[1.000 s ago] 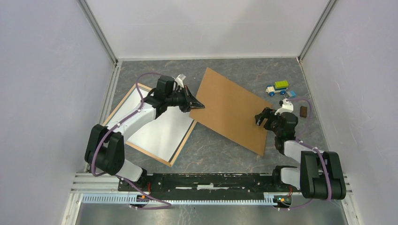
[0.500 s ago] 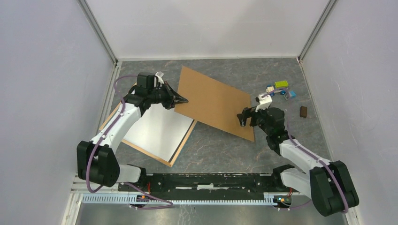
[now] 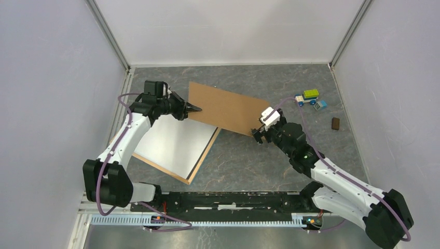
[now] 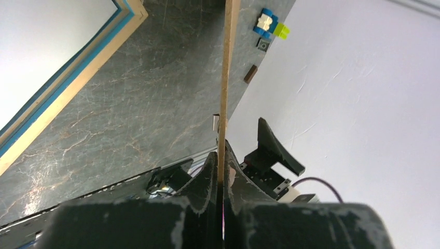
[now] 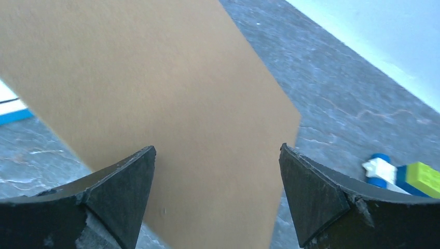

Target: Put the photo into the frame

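The left hand is clamped tight on the left edge of the brown backing sheet, which is seen edge-on in its wrist view. The right hand is spread wide at the sheet's near right corner and grips nothing. The frame lies flat on the bench at the left, and the photo rests inside it, white back up. A toy truck sits at the far right.

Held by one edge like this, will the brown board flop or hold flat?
Probably stiff: in the left wrist view the board runs straight out from the left hand, edge-on, with no sag. It looks thin, so it is likely light. Pinched at one edge only, it may swivel in the grip.
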Controlling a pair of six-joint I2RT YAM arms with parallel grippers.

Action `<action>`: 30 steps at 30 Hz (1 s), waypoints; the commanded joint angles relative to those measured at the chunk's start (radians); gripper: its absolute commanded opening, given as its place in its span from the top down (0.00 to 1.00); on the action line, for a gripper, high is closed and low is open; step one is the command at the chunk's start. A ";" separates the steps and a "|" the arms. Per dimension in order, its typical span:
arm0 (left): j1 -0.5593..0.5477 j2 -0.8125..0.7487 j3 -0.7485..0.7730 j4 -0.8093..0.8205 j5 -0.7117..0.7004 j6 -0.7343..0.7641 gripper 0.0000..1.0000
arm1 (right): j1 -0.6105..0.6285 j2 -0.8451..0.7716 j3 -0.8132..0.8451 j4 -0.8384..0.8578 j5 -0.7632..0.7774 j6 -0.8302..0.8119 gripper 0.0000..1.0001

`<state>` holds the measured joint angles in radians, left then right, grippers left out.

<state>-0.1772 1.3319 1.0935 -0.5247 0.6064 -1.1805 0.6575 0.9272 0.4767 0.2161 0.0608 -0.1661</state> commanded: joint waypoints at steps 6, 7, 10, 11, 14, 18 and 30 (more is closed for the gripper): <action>0.036 -0.065 0.033 -0.034 -0.002 -0.127 0.98 | 0.125 -0.184 -0.061 -0.078 0.069 -0.141 0.10; 0.036 -0.073 0.031 -0.039 -0.009 -0.124 0.98 | 0.138 -0.182 -0.045 -0.098 0.058 -0.145 0.13; 0.035 -0.096 0.032 -0.072 -0.026 -0.107 0.98 | 0.186 -0.139 0.012 -0.161 0.039 -0.171 0.18; 0.035 -0.109 0.029 -0.083 -0.042 -0.106 0.98 | 0.205 -0.123 0.029 -0.177 0.047 -0.177 0.19; 0.034 -0.150 -0.007 -0.085 -0.088 -0.124 0.98 | 0.251 -0.099 0.077 -0.204 0.066 -0.192 0.18; 0.035 -0.164 -0.021 -0.086 -0.067 -0.116 0.98 | 0.319 -0.068 0.130 -0.214 0.189 -0.232 0.15; 0.035 -0.198 -0.031 -0.094 -0.051 -0.112 0.98 | 0.427 0.096 0.286 -0.225 0.324 -0.367 0.15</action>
<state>-0.1471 1.1767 1.0569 -0.6262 0.5289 -1.2457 1.0668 0.9710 0.7101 -0.0380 0.3599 -0.4675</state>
